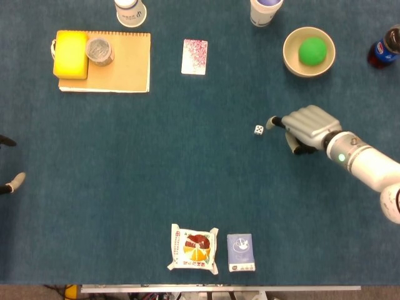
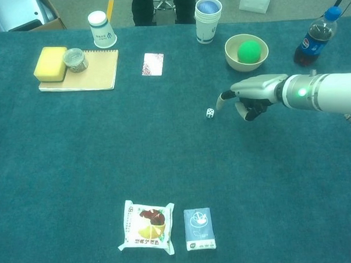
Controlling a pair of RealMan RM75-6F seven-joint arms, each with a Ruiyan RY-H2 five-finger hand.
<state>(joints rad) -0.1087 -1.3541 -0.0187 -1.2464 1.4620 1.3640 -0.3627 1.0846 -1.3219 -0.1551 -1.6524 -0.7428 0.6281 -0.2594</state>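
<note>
One hand, the right hand (image 1: 305, 127), hangs low over the blue bench (image 1: 156, 162) at about 3 o'clock from the bench centre. It holds nothing: one finger points toward 9 o'clock, while the others are curled under the palm. Just off that fingertip, at 9 o'clock and apart from it, a small white die (image 1: 259, 130) lies alone on the cloth; the chest view shows the same gap between die (image 2: 209, 112) and right hand (image 2: 252, 96).

At 12 o'clock from the hand stands a tan bowl (image 1: 289, 59) containing a green ball (image 1: 312, 50). A paper cup (image 1: 262, 11) is at 11 o'clock, and a cola bottle (image 1: 384, 50) at 1 o'clock by the bench edge. A patterned card (image 1: 194, 57) lies flat at 10 o'clock. Farther that way, a brown notebook (image 1: 122, 65) carries a yellow sponge (image 1: 70, 55) and a small lidded jar (image 1: 99, 50), with an upturned white cup (image 1: 130, 11) beyond it. At 7 o'clock, near the front edge, a snack packet (image 1: 194, 249) lies just beside a blue tissue pack (image 1: 240, 252).

Only dark tips show at the 9 o'clock frame edge; whether they belong to the left hand cannot be told.
</note>
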